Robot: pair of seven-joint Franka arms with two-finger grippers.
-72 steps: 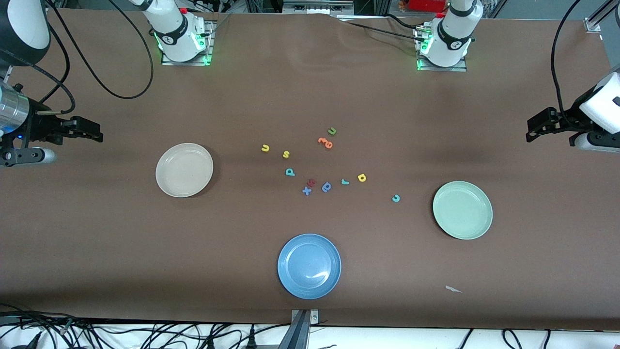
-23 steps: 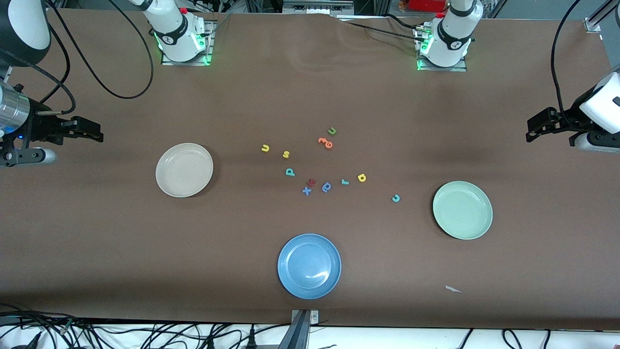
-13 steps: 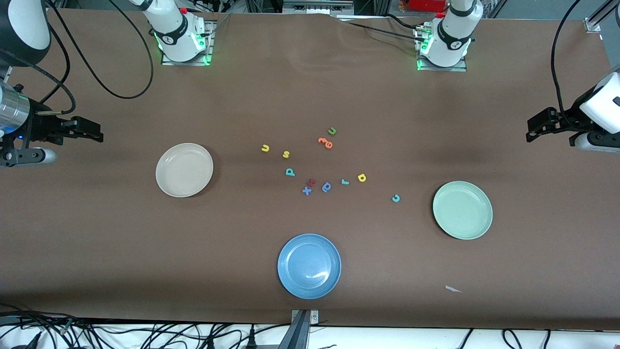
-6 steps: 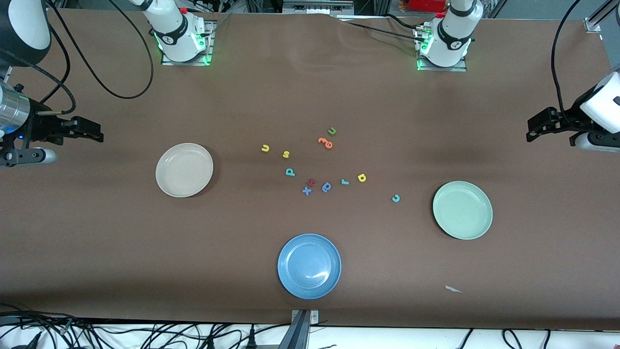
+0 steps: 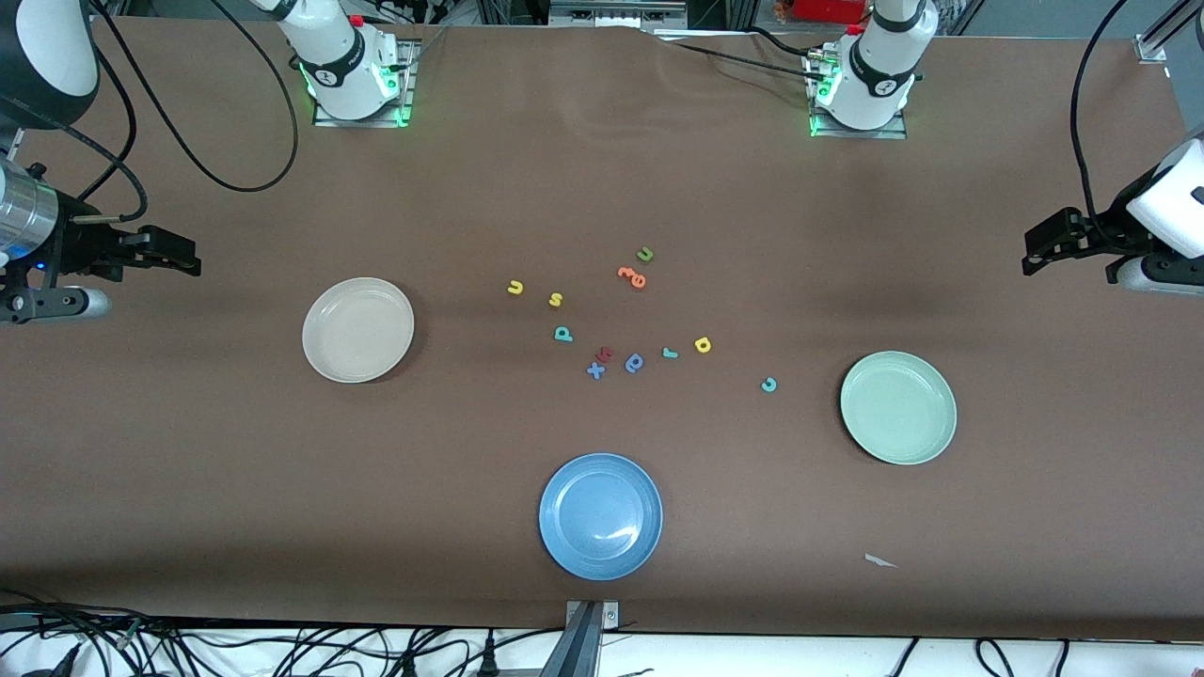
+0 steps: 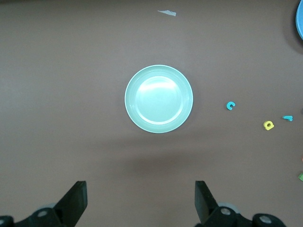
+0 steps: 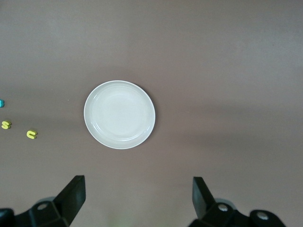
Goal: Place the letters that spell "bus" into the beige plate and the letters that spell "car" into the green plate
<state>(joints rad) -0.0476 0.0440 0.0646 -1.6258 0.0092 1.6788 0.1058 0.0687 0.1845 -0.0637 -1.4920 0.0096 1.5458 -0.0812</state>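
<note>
The beige plate [image 5: 357, 329] [image 7: 119, 114] lies empty toward the right arm's end, and the green plate [image 5: 898, 407] [image 6: 158, 99] lies empty toward the left arm's end. Between them on the table lie the yellow "u" [image 5: 514, 288] [image 7: 31, 134], yellow "s" [image 5: 556, 300] [image 7: 5, 125], teal "b" [image 5: 562, 334], teal "r" [image 5: 670, 354] [image 6: 287, 117], yellow "a" [image 5: 703, 345] [image 6: 268, 125] and teal "c" [image 5: 768, 384] [image 6: 230, 106]. My right gripper [image 5: 193, 261] [image 7: 138, 180] hangs open and empty high over the table by the beige plate. My left gripper [image 5: 1028, 254] [image 6: 140, 185] hangs open and empty high by the green plate.
A blue plate [image 5: 600, 515] sits nearest the front camera. Among the letters lie a green "u" [image 5: 644, 254], orange letters [image 5: 632, 275], a darker blue round letter [image 5: 635, 363], a blue "x" [image 5: 595, 370] and a red letter [image 5: 605, 354]. A white scrap [image 5: 879, 561] lies near the front edge.
</note>
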